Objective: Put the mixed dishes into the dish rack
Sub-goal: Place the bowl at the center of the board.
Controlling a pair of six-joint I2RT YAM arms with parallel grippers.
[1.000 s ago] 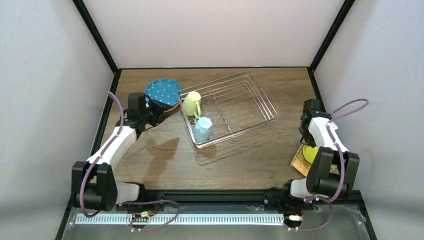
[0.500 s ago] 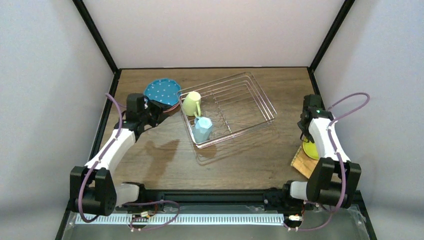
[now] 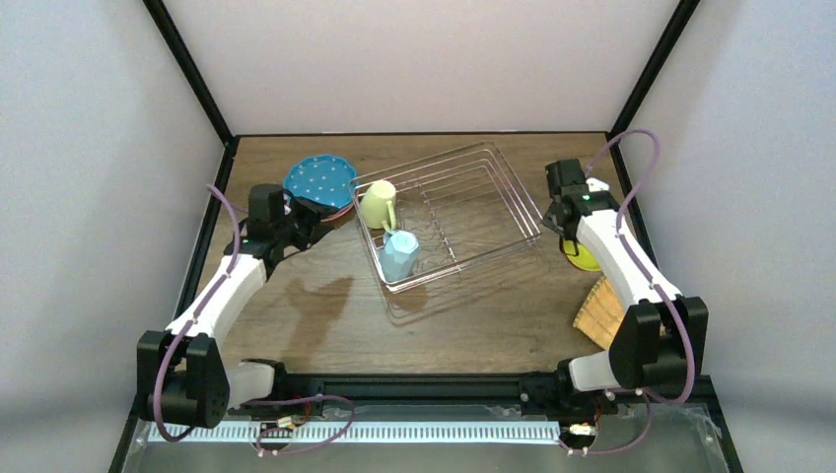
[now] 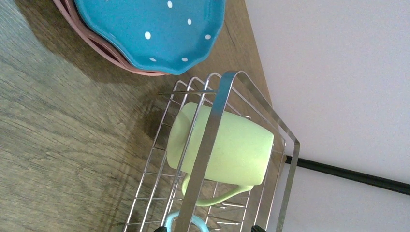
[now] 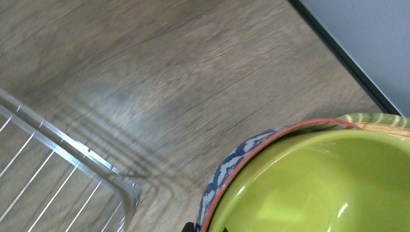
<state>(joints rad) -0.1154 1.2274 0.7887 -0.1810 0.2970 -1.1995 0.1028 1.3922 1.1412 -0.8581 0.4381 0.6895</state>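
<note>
The wire dish rack (image 3: 515, 183) lies mid-table with a pale green mug (image 3: 377, 205) and a light blue mug (image 3: 399, 253) in its left end. My left gripper (image 3: 312, 219) is open at the rack's left corner, and in the left wrist view (image 4: 208, 229) the rack's rim (image 4: 217, 106) runs between its fingertips. A blue dotted plate (image 3: 319, 180) rests on a pink plate (image 4: 96, 43) behind it. My right gripper (image 3: 566, 236) is shut on the rim of a lime bowl (image 5: 314, 188) nested in a blue-patterned bowl (image 5: 232, 164), just right of the rack.
A woven tan plate (image 3: 598, 313) lies near the right front edge. Black frame posts and pale walls close in the table on three sides. The rack's near right corner (image 5: 121, 186) shows in the right wrist view beside the bowls.
My right gripper has carried the nested bowls from over the woven plate back and left, to the rack's right side. The left arm has barely moved.
</note>
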